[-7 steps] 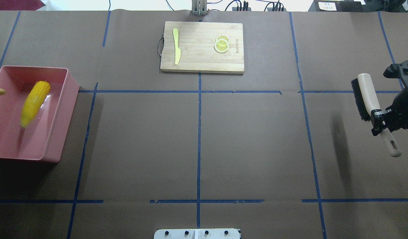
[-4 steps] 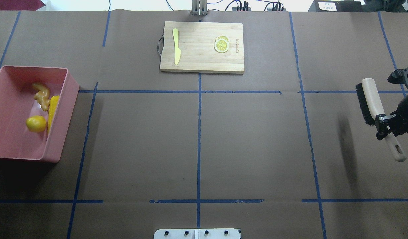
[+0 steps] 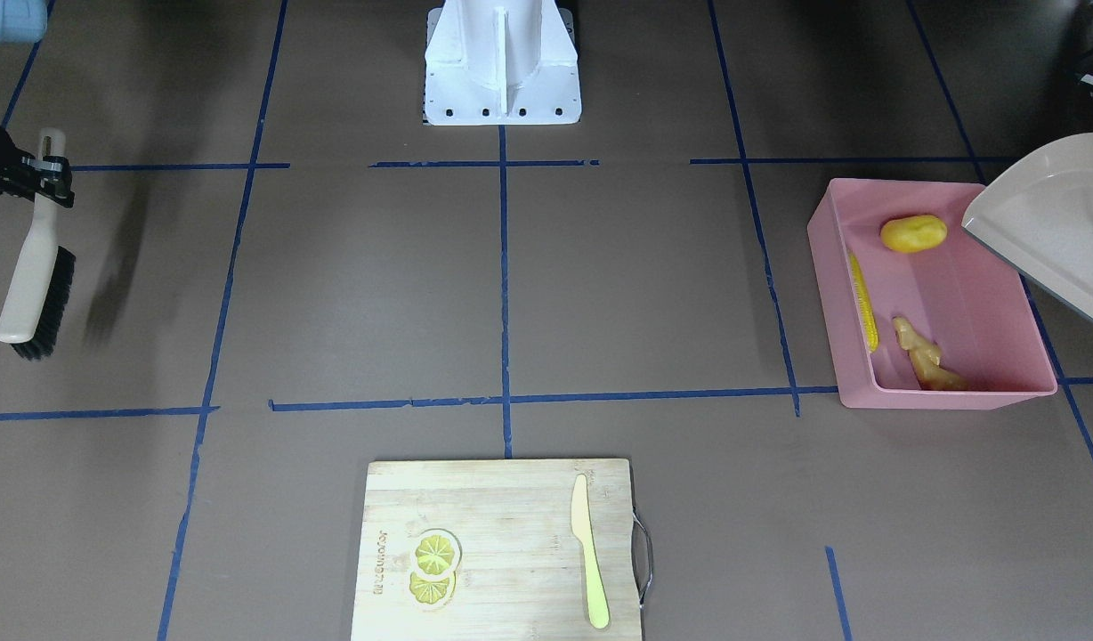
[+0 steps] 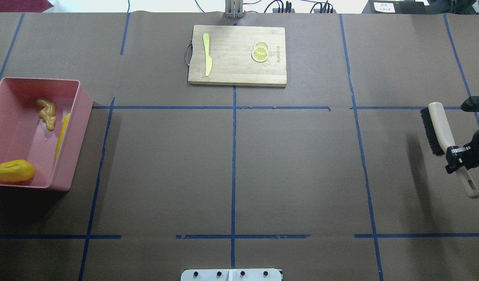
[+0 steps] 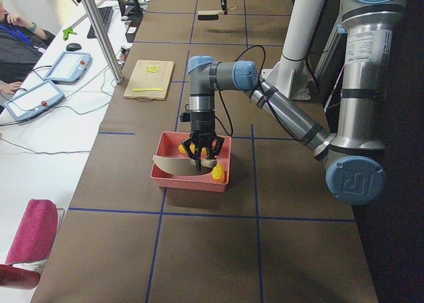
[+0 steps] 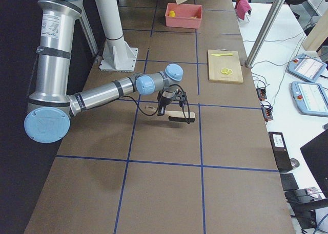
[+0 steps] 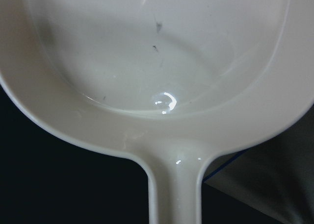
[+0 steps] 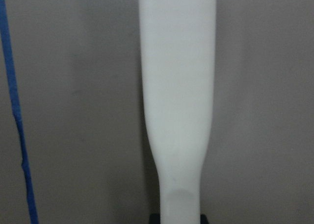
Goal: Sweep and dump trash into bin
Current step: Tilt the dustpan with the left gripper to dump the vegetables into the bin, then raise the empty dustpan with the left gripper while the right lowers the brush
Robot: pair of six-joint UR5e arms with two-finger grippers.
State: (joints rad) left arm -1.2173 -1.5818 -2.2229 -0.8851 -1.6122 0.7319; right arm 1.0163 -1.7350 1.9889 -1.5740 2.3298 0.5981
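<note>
Pink bin (image 3: pixel 947 398), front view: corn cob (image 3: pixel 862 298), mid-fall a second ago, now lies inside with potato lump (image 3: pixel 913 233) and ginger root (image 3: pixel 927 356), so dumping looks done; dustpan (image 3: pixel 1054 223) hangs over its edge. Cutting board (image 3: pixel 511 534) lettering is unreadable. Overhead, right gripper (image 4: pixel 458 156) clamps the brush (image 4: pixel 442 128), which has drifted outward. Left side view: the left gripper is closed on the dustpan handle.

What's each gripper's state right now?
Left gripper: shut on the handle of the dustpan tilted over the bin.
Right gripper: shut on the brush handle.
</note>
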